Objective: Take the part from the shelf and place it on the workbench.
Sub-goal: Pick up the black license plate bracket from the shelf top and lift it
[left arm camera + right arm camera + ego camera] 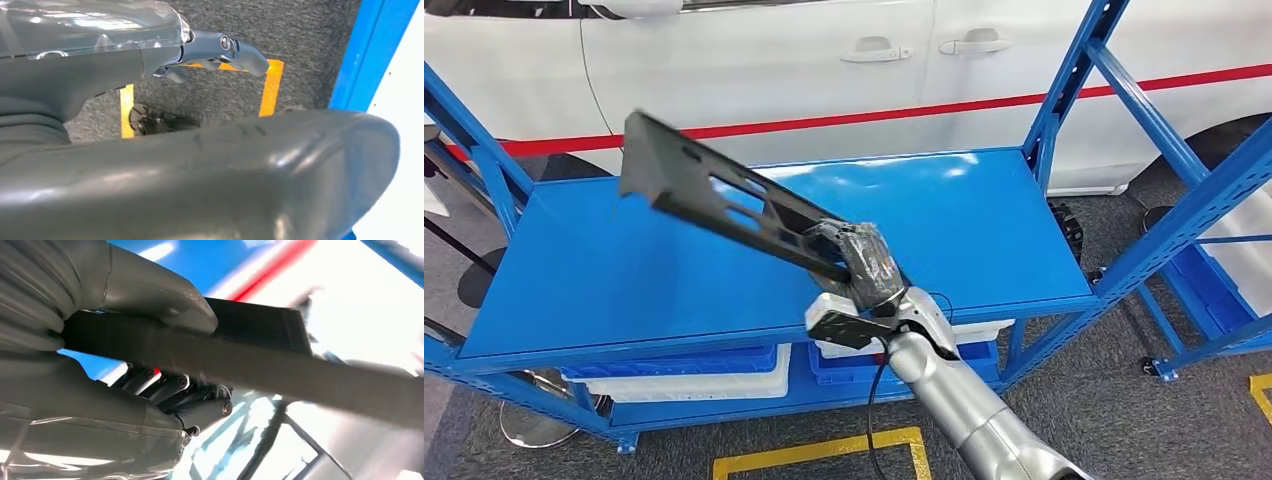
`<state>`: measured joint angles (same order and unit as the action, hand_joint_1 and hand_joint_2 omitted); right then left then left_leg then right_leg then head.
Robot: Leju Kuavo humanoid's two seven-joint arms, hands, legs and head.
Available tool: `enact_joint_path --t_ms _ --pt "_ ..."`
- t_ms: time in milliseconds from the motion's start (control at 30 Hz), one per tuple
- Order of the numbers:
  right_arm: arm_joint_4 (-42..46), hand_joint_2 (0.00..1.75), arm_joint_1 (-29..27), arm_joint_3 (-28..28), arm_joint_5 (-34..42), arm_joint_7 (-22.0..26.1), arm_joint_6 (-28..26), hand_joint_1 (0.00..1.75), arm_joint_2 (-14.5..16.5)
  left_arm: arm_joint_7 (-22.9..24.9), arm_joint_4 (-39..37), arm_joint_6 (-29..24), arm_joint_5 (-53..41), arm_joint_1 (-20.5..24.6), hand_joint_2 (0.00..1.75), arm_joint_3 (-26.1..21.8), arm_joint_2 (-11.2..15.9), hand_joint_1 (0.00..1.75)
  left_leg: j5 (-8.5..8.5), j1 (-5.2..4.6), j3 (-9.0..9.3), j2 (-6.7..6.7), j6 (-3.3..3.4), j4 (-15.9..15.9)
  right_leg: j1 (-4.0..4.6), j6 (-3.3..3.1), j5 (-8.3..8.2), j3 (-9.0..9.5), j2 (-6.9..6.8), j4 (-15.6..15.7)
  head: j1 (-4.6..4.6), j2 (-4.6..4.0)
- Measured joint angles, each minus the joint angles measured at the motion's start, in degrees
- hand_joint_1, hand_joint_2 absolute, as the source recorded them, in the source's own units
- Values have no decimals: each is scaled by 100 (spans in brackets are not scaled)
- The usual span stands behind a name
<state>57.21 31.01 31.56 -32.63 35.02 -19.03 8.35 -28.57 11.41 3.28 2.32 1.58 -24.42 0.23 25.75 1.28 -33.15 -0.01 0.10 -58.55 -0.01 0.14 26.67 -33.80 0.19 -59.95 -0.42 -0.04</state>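
- A white car body with a red stripe (824, 122) fills the far background; grey carpet with yellow floor tape (819, 452) lies near.
- A blue metal shelf rack (984, 215) stands in front of the car, with white and blue plastic bins (694, 372) on its lower level.
- The long black slotted metal part (714, 195) is held tilted in the air above the shelf's flat blue top, its far end up and to the left.
- The right hand (864, 262) grips the part's near end, thumb on one face and dark fingers (170, 390) curled round the other.
- The left hand (150, 60) hangs over the carpet with its fingers curled in on nothing.
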Motion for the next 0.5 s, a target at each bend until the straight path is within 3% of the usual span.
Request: enact_joint_path --t_ms 67,167,233,300,367,400,500 --pt "803 175 -299 -216 1345 305 833 173 -145 -68 0 75 4 -8 0 -58 0 0 -8 -11 -9 -15 -63 11 34 -31 -17 38 -4 120 1 0" --pt "2090 175 -746 -568 3445 477 2737 173 -332 -161 0 213 -2 -33 0 -127 4 0 84 -9 -60 -19 -153 -84 -5 -125 -65 41 -16 188 -1 0" --pt "2814 175 -973 -820 4388 517 4002 173 -391 -157 0 229 -34 -40 0 -153 9 0 407 -3 -284 -14 -187 -611 -23 -183 -83 63 -27 226 -5 0" --pt "3354 175 -1180 -987 5010 530 4864 173 -451 -80 0 180 -72 -43 0 -166 9 0 735 -2 -623 -13 -212 -1368 -9 -208 -73 68 -28 223 -4 0" --pt "3745 175 -1335 -1037 5449 443 5272 173 -519 94 0 118 -100 -52 0 -176 9 0 726 -2 -740 -12 -219 -1611 1 -218 -69 72 -17 207 -3 0" --pt "3904 175 -1375 -1031 5637 354 5381 173 -551 244 0 85 -118 -51 0 -183 11 0 566 -3 -631 -12 -208 -1383 3 -217 -66 73 -4 191 -3 0" --pt "4251 175 -1429 -969 5997 91 5518 173 -624 749 0 9 -177 -18 0 -205 28 0 83 -30 -81 -14 -120 -243 26 -181 -41 54 28 125 -1 0"
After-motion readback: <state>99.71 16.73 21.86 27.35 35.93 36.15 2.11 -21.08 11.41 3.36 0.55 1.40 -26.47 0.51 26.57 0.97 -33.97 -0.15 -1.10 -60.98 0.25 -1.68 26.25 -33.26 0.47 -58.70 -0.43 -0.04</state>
